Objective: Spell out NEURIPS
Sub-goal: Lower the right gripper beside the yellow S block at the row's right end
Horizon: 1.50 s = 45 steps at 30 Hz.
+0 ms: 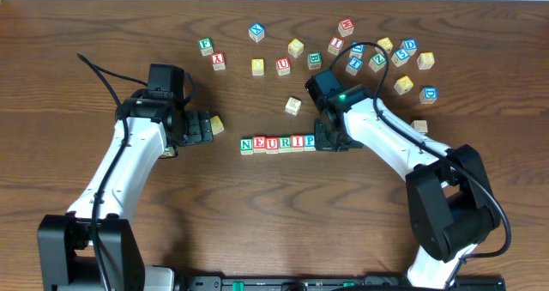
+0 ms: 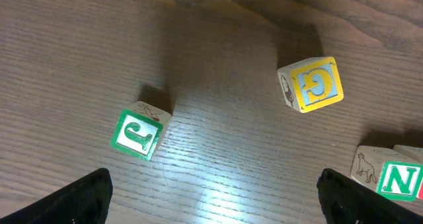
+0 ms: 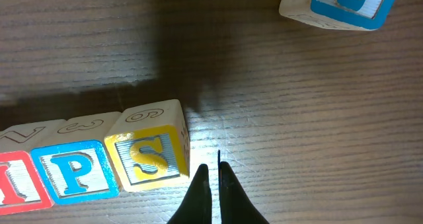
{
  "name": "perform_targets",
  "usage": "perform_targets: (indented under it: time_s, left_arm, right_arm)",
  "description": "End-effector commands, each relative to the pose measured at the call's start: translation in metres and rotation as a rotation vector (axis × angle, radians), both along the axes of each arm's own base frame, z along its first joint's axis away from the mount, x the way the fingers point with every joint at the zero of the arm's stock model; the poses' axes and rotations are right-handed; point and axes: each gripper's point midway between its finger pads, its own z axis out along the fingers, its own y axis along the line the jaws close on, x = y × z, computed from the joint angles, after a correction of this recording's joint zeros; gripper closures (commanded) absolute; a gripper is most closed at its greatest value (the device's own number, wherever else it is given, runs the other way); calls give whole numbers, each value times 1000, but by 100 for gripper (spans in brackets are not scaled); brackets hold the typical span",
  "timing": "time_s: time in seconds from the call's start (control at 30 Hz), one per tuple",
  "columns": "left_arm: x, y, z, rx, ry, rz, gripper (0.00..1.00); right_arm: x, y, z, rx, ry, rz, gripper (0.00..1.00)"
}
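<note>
Pincer states: right pincer [image 3: 213,176] closed (empty) beside S cube [image 3: 149,154]; left pincer [image 2: 221,192] wide open.

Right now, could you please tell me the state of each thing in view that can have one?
Row of small wooden letter cubes: lined up, reading NEURIPS.
Yellow-faced wooden S cube: at the row's end, against the blue-faced P cube, not held.
Left tool: open, empty.
Right tool: shut, empty, beside the S cube.
Scattered wooden letter cubes beyond the row: loose, untouched.
</note>
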Motion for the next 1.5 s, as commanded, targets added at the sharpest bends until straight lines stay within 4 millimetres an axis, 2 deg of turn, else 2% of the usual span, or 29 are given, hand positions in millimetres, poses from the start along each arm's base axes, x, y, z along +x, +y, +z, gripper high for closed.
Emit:
perform_targets:
  time_s: [0.0, 1.47]
  left_arm:
    - [5, 0, 9, -5, -26, 4, 2]
    - [5, 0, 9, -5, -26, 4, 2]
  right_arm:
    - [0, -2, 5, 6, -13, -16, 99]
    - [2, 8, 5, 58, -16, -6, 99]
